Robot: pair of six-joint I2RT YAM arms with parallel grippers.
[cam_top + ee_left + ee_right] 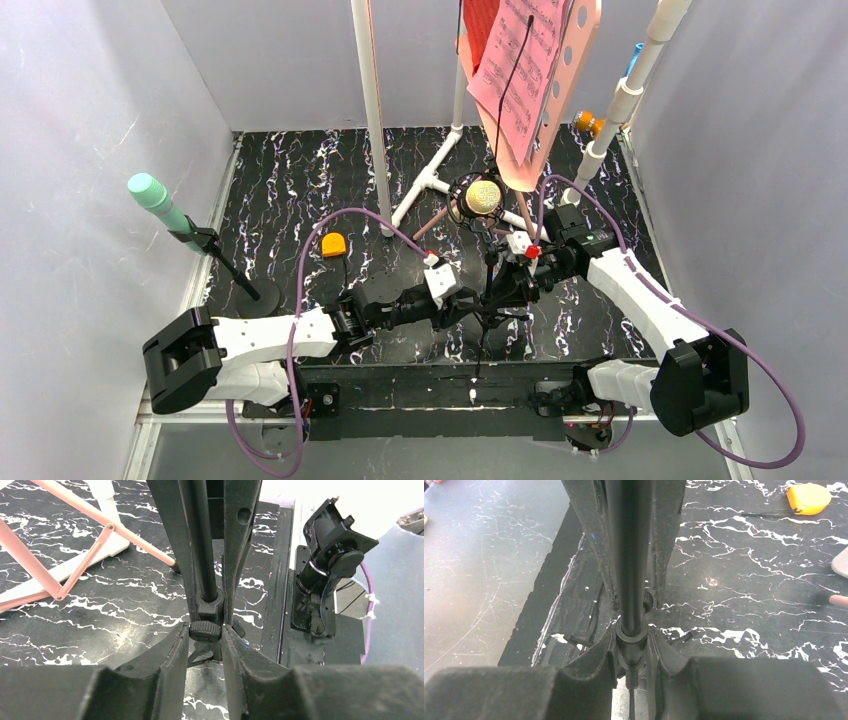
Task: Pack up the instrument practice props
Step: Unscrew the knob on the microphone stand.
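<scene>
On the marbled black table (pixel 290 190), my left fingers (pixel 165 665) flank the slim black round pole (pixel 202 540) at its ribbed knob. My foam-padded right fingers (pixel 586 665) clamp it. Its yellow mesh-domed microphone (pixel 483 196) stands at twelve o'clock.

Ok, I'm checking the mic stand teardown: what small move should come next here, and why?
Probably close the left tool firmly on the knob, ready to twist it loose. Its fingers flank the knob closely, though I can't tell whether they pinch it yet. The right tool is shut on the pole, which should steady the stand.
</scene>
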